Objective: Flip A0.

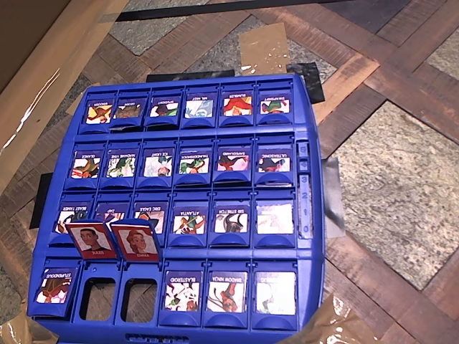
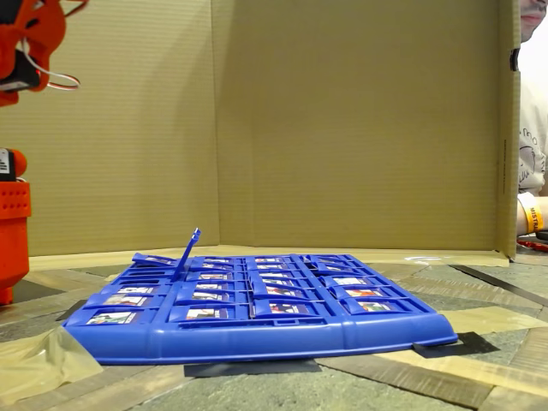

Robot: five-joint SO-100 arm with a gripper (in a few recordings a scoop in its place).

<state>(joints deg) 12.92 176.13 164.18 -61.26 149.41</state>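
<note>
At the left edge of the fixed view, the orange arm [image 2: 30,38] is raised high and well apart from the blue game board [image 2: 257,334]. Whether its gripper is released or clenched cannot be told, as the jaws are cut off by the frame.

In the overhead view, the STUPENDOUS tile [image 1: 54,287] lies flat, blue face up, in the board's bottom-left corner slot. Just to its right, two red-framed portrait tiles [image 1: 91,240] [image 1: 136,241] stand upright above their open slots. Further right, the BLASTEROID tile [image 1: 182,289] and the rest of that row lie flat. A person's sleeve and wristband [image 2: 531,214] show at the far right of the fixed view.

Flipping the corner tile will likely call for a low approach. One fingertip should hook under the tile's free edge and lever it up about its hinge. The arm needs to stay clear of the neighbouring upright portrait, and light pressure should keep the taped board from shifting.
</note>
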